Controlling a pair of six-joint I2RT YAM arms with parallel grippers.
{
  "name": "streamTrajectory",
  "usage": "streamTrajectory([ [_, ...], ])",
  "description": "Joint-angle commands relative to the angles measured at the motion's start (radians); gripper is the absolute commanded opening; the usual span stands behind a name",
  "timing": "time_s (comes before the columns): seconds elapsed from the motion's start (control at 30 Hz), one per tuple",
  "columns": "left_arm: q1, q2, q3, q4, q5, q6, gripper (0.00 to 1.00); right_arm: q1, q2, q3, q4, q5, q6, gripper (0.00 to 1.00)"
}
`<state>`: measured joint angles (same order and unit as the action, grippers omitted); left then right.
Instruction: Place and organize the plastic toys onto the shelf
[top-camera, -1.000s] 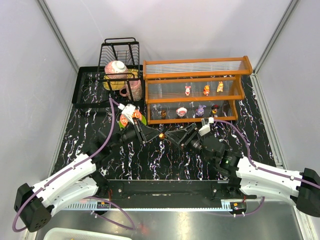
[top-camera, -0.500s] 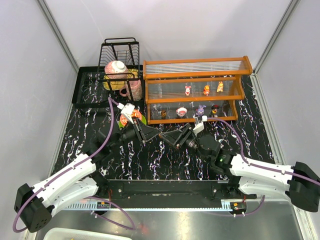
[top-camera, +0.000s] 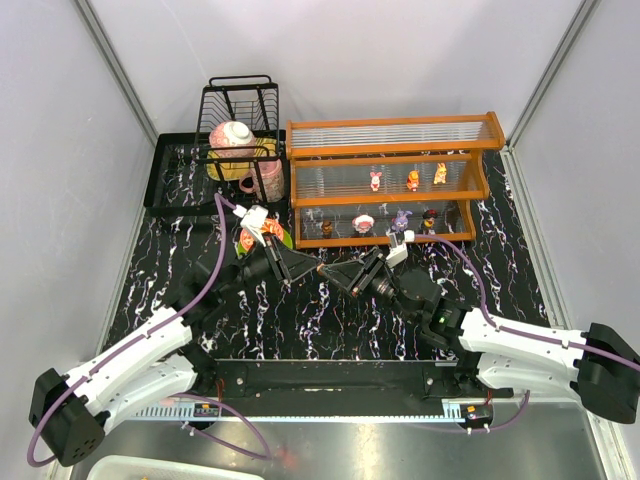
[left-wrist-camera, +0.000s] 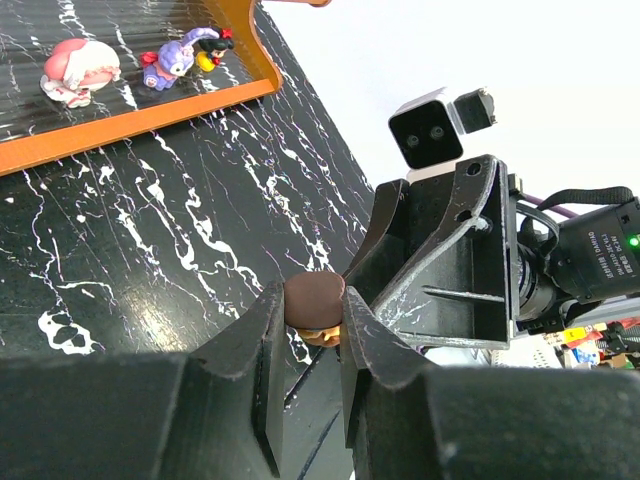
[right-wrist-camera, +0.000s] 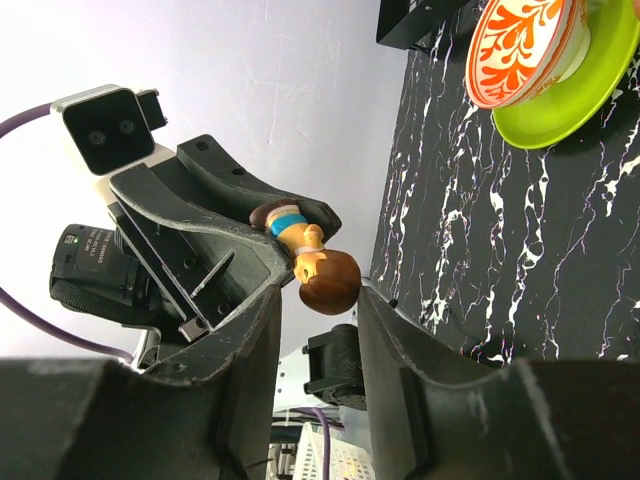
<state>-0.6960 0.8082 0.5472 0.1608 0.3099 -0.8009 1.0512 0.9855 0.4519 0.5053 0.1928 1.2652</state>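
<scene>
Right wrist view: handover under way, left gripper (left-wrist-camera: 312, 305) clenched on a toy (right-wrist-camera: 300, 235), right gripper (right-wrist-camera: 320, 300) straddling its head unclamped; next, clamp, then left releases.

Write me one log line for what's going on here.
phase: toy handover in mid-air | left gripper: shut on brown-haired figurine | right gripper: fingers flank its head, grip unclear

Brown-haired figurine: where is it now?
The brown-haired figurine is mid-table in the top view, before the left end of the shelf, pinched in the left claw, its head between the open fingers of the right claw.
</scene>
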Motion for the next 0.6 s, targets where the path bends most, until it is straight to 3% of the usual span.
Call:
streamTrajectory([
  [0.0, 0.006, -0.001, 0.005, 0.072, 0.023, -0.015, 0.00, -0.005, 0.001, 0.002, 0.064, 0.011, -0.010, 0.42],
  [0.33, 0.012, -0.001, 0.000, 0.089, 0.038, -0.027, 0.00, -0.003, 0.021, -0.004, 0.091, 0.005, -0.010, 0.36],
  [0.43, 0.013, -0.001, -0.012, 0.105, 0.049, -0.038, 0.00, -0.005, 0.019, -0.015, 0.110, 0.008, -0.013, 0.20],
  [0.47, 0.015, 0.000, -0.015, 0.120, 0.054, -0.043, 0.00, -0.005, 0.015, -0.016, 0.107, 0.011, -0.015, 0.06],
  [0.5, 0.016, 0.000, -0.023, 0.124, 0.055, -0.046, 0.00, -0.005, 0.010, -0.015, 0.102, 0.016, -0.015, 0.00],
  [0.57, 0.016, 0.002, -0.027, 0.131, 0.061, -0.052, 0.02, -0.005, -0.004, -0.010, 0.070, 0.026, -0.018, 0.00],
])
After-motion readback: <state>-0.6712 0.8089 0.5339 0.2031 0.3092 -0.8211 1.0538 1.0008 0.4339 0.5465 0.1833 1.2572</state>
